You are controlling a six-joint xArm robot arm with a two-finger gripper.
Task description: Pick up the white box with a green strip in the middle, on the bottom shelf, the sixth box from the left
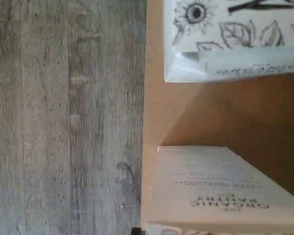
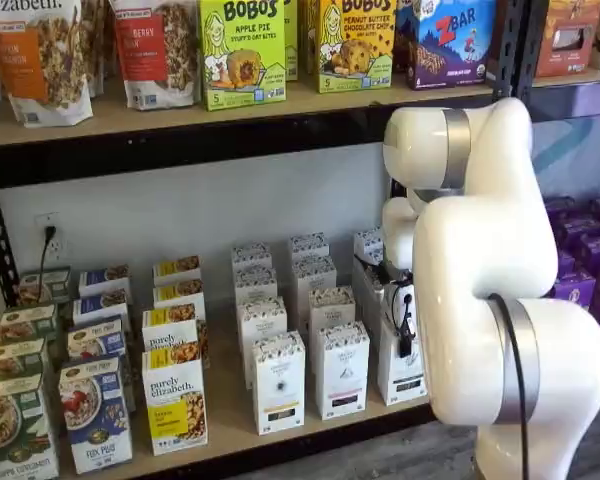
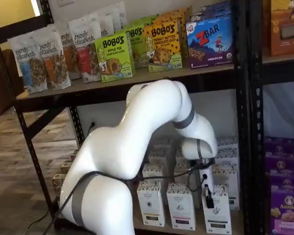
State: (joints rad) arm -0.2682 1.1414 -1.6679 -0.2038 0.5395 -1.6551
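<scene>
The white box [image 2: 392, 378] is the rightmost of the front row of tall white cartons on the bottom shelf [image 2: 220, 428], and it also shows in a shelf view [image 3: 217, 216]. My gripper [image 2: 405, 345] hangs just in front of its upper part, touching or nearly so. In a shelf view [image 3: 208, 199] only one black finger shows side-on, so I cannot tell whether it is open. The wrist view shows two white cartons [image 1: 220, 186] on the tan board [image 1: 225, 112], with a black fingertip just showing at the bottom edge.
More white cartons [image 2: 340, 368] stand left of and behind the target. A purely elizabeth box [image 2: 175, 400] and cereal boxes [image 2: 95, 412] stand further left. The black rack upright [image 3: 242, 147] and purple boxes [image 3: 284, 205] are to the right. My arm [image 2: 480, 250] hides the shelf's right end.
</scene>
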